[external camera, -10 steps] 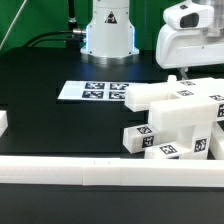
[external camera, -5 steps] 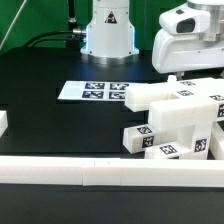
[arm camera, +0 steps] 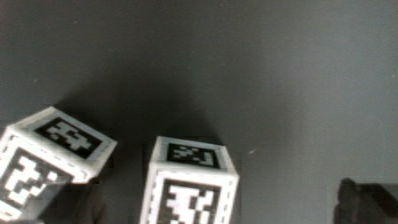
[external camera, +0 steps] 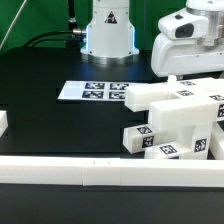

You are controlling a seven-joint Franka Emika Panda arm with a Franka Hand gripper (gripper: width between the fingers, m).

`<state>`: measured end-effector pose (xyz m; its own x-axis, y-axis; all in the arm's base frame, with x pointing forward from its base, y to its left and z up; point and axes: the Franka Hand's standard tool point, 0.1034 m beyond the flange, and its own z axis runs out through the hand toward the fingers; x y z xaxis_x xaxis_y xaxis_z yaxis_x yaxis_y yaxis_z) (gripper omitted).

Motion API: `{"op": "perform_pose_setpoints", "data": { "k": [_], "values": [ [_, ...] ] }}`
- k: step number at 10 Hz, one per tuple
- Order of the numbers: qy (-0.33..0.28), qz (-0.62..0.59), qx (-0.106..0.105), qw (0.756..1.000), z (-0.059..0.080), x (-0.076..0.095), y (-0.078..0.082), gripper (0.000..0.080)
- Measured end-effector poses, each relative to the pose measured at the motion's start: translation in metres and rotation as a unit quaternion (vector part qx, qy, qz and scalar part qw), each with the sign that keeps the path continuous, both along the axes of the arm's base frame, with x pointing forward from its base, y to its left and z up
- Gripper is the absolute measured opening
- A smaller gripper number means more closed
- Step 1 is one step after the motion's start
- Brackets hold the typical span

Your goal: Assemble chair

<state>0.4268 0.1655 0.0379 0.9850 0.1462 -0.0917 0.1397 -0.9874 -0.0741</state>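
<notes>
The chair lies in loose white tagged parts at the exterior view's right: a long block [external camera: 150,96], a big chunky piece [external camera: 185,122] and a small cube [external camera: 139,140] in front of them. My gripper [external camera: 183,72] hangs above the back of this pile, open, with nothing in it. The wrist view looks down on two tagged white parts, one [arm camera: 54,152] beside the other [arm camera: 192,182], standing on the black table. One dark finger [arm camera: 370,200] shows at the picture's edge, clear of both parts. The other finger is not clearly visible.
The marker board [external camera: 92,91] lies flat on the black table in front of the robot base [external camera: 108,35]. A long low white rail [external camera: 90,172] runs along the front edge. A small white piece [external camera: 3,122] sits at the exterior view's left edge.
My gripper has shifted a little toward the exterior view's left above the chair parts. The parts have not moved.
</notes>
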Motion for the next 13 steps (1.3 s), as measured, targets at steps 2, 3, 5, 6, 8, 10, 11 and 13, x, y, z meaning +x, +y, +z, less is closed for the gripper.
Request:
{"op": "perform_pose_setpoints", "data": {
  "k": [2,3,5,6,8,10,11,13],
  "values": [
    [0.005,0.001,-0.001,1.000,-0.0055,-0.0025,0.0010,0.0649],
    [0.007,0.002,-0.002,1.000,-0.0082,-0.0027,0.0022,0.0649],
    [0.006,0.002,-0.001,1.000,-0.0087,-0.0005,0.0033,0.0649],
    [0.006,0.002,-0.001,1.000,-0.0087,-0.0004,0.0033,0.0649],
    [0.005,0.002,-0.001,1.000,-0.0087,0.0000,0.0034,0.0649],
    [0.005,0.002,-0.001,1.000,-0.0087,0.0000,0.0034,0.0649],
    [0.005,0.002,-0.001,1.000,-0.0087,0.0001,0.0034,0.0649],
    [0.005,0.001,-0.001,1.000,-0.0075,0.0024,0.0035,0.0649]
  ]
}}
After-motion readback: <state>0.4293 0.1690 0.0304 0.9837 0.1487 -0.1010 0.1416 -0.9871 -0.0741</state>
